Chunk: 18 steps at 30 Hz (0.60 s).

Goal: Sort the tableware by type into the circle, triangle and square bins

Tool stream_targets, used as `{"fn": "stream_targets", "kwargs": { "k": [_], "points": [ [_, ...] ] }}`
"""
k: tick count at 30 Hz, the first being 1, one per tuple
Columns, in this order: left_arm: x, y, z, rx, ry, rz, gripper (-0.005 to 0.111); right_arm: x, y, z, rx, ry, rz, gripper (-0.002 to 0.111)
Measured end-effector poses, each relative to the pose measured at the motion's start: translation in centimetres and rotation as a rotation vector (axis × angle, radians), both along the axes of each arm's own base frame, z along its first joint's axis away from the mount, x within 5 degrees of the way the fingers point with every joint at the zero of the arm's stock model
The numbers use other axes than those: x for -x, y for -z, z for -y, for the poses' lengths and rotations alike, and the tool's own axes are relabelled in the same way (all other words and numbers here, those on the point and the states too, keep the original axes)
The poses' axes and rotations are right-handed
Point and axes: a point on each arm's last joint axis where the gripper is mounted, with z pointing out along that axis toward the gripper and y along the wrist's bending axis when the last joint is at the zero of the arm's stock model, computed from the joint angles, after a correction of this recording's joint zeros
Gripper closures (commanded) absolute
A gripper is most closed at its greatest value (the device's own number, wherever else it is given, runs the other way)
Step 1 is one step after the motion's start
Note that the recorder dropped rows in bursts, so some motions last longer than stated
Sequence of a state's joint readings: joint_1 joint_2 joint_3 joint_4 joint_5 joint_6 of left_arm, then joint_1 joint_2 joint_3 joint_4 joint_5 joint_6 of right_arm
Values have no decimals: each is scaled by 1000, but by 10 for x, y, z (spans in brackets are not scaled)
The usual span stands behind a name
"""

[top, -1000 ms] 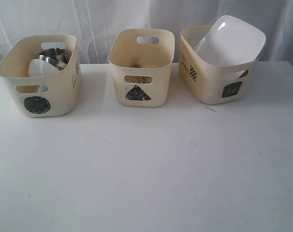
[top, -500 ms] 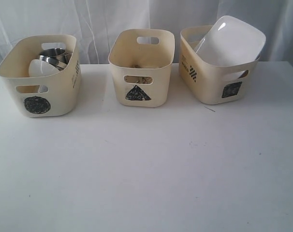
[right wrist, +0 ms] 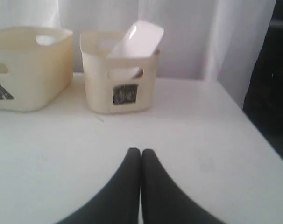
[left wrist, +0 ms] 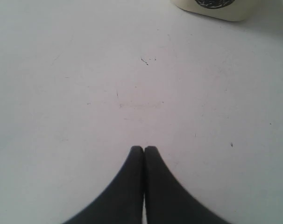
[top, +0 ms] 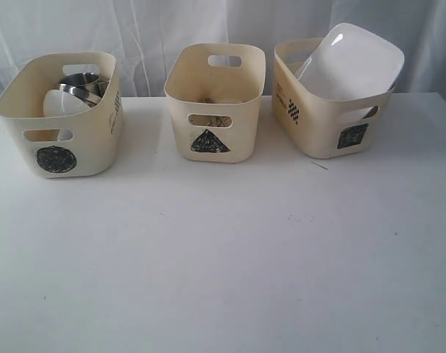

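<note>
Three cream bins stand in a row at the back of the white table. The circle bin [top: 57, 140] on the left holds steel mugs [top: 82, 83] and a small white bowl [top: 64, 104]. The triangle bin [top: 216, 99] in the middle shows bits of cutlery through its handle slot [top: 210, 120]. A large white squarish plate [top: 352, 62] leans in the square bin [top: 322, 121] on the right. Neither arm appears in the exterior view. My left gripper [left wrist: 144, 148] is shut and empty over bare table. My right gripper [right wrist: 141, 150] is shut and empty, facing the square bin [right wrist: 119, 84].
White curtains hang behind the bins. In the right wrist view the table's edge [right wrist: 258, 135] runs beside a dark gap. A base corner of the circle bin [left wrist: 211, 5] shows in the left wrist view.
</note>
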State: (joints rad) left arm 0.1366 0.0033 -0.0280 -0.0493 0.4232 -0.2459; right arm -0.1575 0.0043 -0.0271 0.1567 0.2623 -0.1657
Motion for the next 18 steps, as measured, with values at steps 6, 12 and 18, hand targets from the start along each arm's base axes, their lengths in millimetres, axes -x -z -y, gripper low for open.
{"fn": "stream_targets", "kwargs": {
  "k": [6, 12, 18],
  "points": [
    [0, 0, 0, 0, 0, 0, 106, 1, 17, 1, -43, 3, -120, 108],
    [0, 0, 0, 0, 0, 0, 106, 1, 17, -2, -28, -73, -122, 108],
    [0, 0, 0, 0, 0, 0, 106, 1, 17, -2, -28, -72, -122, 108]
  ]
}}
